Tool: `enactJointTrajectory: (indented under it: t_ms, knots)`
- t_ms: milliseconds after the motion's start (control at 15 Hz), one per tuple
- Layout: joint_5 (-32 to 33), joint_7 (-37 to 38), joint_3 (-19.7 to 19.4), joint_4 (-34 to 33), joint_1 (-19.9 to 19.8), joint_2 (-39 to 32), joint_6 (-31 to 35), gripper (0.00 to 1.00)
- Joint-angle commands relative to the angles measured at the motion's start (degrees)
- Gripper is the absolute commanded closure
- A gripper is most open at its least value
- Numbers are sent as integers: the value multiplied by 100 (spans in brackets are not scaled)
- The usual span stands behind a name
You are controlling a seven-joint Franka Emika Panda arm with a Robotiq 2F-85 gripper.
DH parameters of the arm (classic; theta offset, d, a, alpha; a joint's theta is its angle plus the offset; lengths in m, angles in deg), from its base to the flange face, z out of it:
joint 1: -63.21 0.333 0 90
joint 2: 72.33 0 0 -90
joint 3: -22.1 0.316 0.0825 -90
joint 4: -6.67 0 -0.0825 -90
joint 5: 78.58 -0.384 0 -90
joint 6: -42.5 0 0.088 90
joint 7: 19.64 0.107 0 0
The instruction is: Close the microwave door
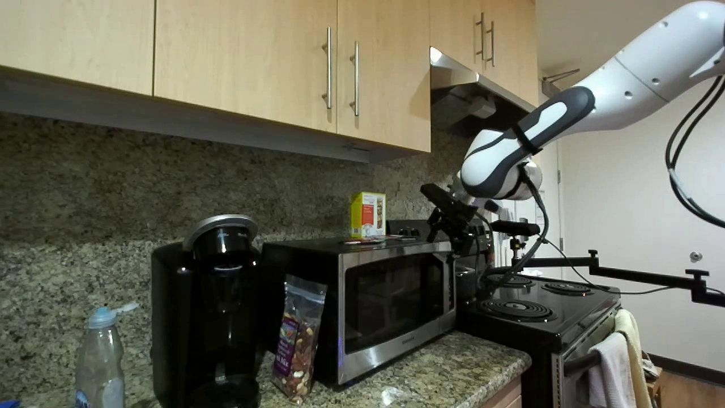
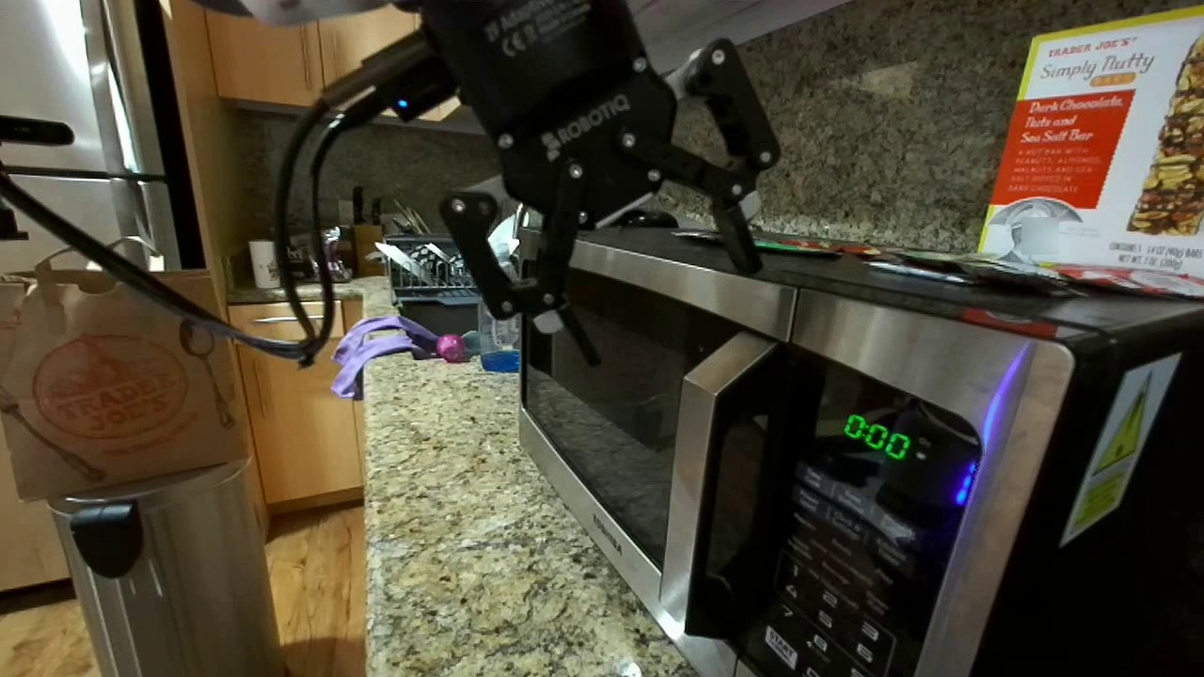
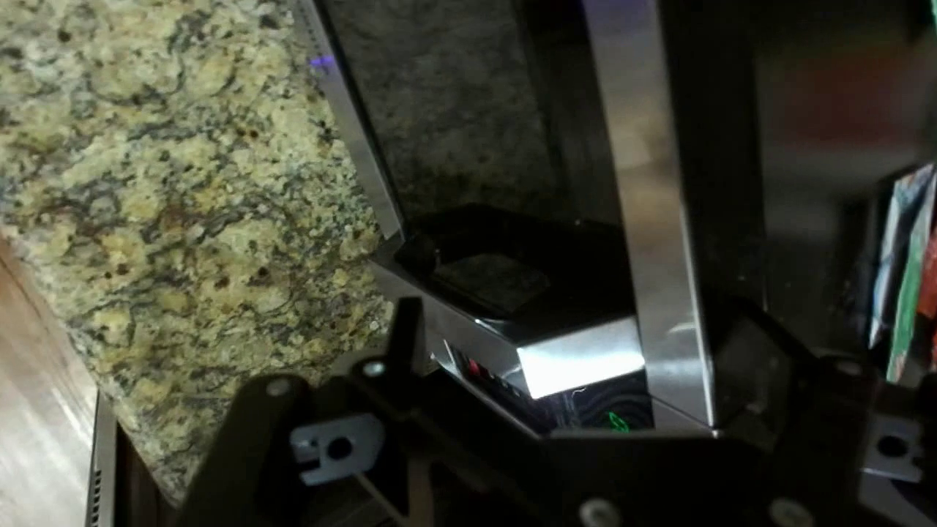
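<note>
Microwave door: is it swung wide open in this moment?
No, in an exterior view the microwave door lies in line with the control panel, their silver top edges running on as one.

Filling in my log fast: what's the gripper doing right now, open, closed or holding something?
Gripper: open, jaws well apart, holding nothing.

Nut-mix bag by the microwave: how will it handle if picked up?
The nut-mix bag is likely floppy up top, where the clear plastic looks unfilled; probably bottom-heavy, with nuts in the lower part; and may tip if nudged, since it stands tilted.
</note>
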Motion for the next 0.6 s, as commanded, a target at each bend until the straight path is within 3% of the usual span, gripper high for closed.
enactJointTrajectory:
  t_ms: [0,400,533]
  knots:
    - [-173,-1147,-8,660,164,644,-187,0]
    - [-336,-2945,-3,1167,405,1196,-556,0]
    - [-371,-3147,44,1251,302,1309,-641,0]
